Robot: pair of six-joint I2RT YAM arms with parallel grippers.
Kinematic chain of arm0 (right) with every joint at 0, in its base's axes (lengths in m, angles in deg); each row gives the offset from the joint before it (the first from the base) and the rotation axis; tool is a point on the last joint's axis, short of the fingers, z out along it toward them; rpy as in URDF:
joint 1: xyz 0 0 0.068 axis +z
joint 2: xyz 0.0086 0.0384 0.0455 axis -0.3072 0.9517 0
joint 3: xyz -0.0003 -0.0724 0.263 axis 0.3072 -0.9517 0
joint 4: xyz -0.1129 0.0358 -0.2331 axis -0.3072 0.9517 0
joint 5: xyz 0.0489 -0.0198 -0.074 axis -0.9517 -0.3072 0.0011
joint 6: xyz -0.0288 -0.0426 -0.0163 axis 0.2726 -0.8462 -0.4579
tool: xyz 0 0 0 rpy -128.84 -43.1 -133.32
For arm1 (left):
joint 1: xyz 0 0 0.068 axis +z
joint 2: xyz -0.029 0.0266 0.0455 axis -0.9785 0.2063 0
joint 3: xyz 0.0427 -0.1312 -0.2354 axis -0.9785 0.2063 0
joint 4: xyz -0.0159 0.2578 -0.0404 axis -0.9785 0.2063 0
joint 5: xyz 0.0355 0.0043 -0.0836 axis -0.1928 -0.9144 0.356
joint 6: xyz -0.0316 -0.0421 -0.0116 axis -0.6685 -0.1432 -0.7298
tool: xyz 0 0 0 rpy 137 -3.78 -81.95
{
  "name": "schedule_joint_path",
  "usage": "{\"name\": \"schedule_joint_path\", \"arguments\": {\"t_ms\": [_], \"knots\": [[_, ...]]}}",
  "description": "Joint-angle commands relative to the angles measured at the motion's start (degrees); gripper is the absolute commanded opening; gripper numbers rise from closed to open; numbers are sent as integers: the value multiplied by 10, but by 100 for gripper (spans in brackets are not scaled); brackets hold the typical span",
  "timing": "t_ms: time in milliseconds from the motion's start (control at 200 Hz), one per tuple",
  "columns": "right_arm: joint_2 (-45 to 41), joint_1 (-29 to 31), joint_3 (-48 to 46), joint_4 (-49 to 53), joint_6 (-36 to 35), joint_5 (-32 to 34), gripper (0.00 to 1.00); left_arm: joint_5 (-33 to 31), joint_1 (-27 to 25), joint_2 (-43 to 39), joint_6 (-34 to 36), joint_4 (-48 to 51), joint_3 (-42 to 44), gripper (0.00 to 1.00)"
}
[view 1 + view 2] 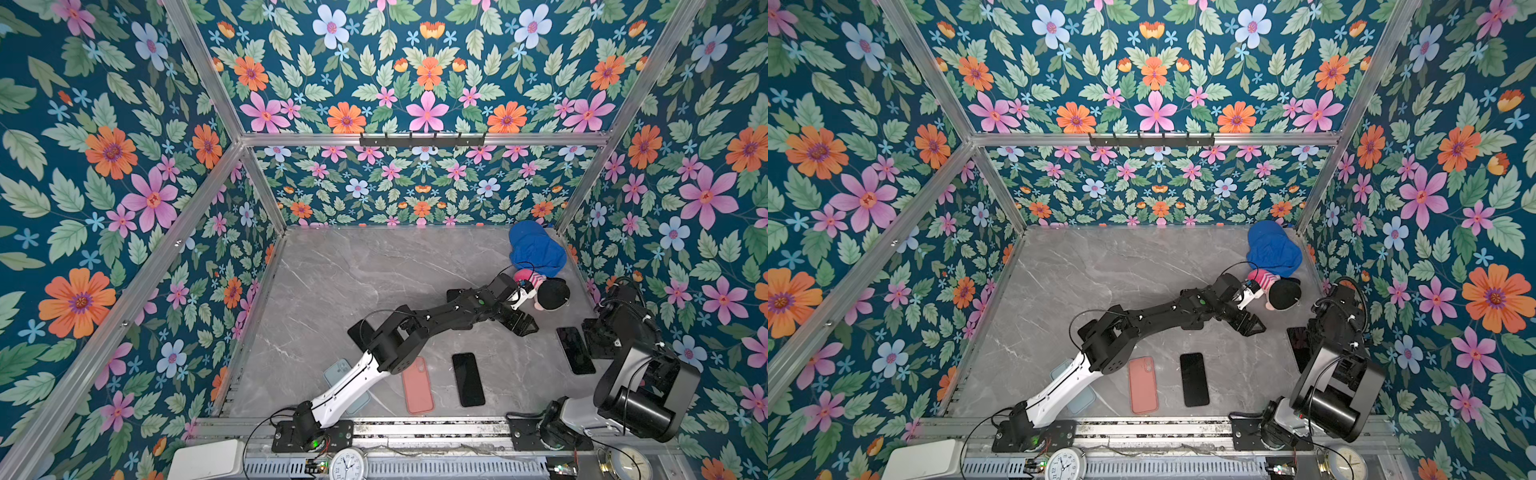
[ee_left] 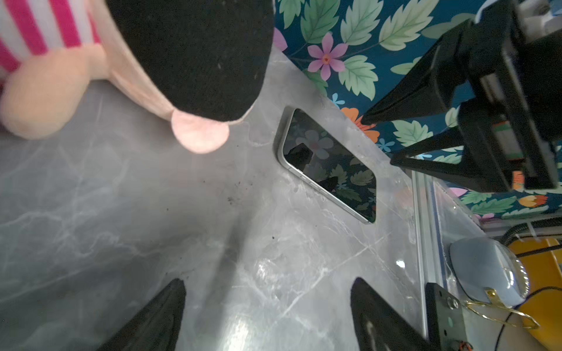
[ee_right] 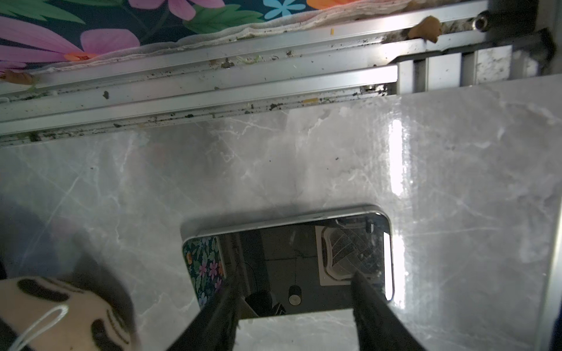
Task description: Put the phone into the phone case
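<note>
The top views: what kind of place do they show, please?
Most likely a robot test booth, not a home. Floral wallpaper panels hang on an aluminium frame, a marble-look tabletop forms the floor, and the left arm and right arm are mounted on a rail at its near edge.

Open marble (image 1: pixel 374 270) at centre; doll (image 1: pixel 550 294) and wall (image 1: pixel 665 249) near rightmost phone (image 1: pixel 574 350)

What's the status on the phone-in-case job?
Left hand open, empty. Right hand open above right-side phone, no grip. Phone flat on table, uncased; pink case apart. Doll close beside it.
</note>
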Motion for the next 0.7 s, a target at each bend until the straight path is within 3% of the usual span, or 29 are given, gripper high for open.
{"name": "schedule_joint_path", "arguments": {"t_ms": [0,200,390,525,695], "knots": [[-14,0,-7,1,-31,-6,60,-6,-5,-4,6,-3,-2,87],[-35,-2,-12,-28,-112,-14,66,-50,-31,8,90,-3,-25,88],[-55,-6,-17,-98,-206,-113,67,-100,-53,23,178,-46,-35,87],[-73,-13,-18,-97,-211,-122,67,-116,-64,26,201,-130,-26,87],[-42,-39,-16,-70,-183,-118,62,-123,-81,70,197,-147,-98,85]]}}
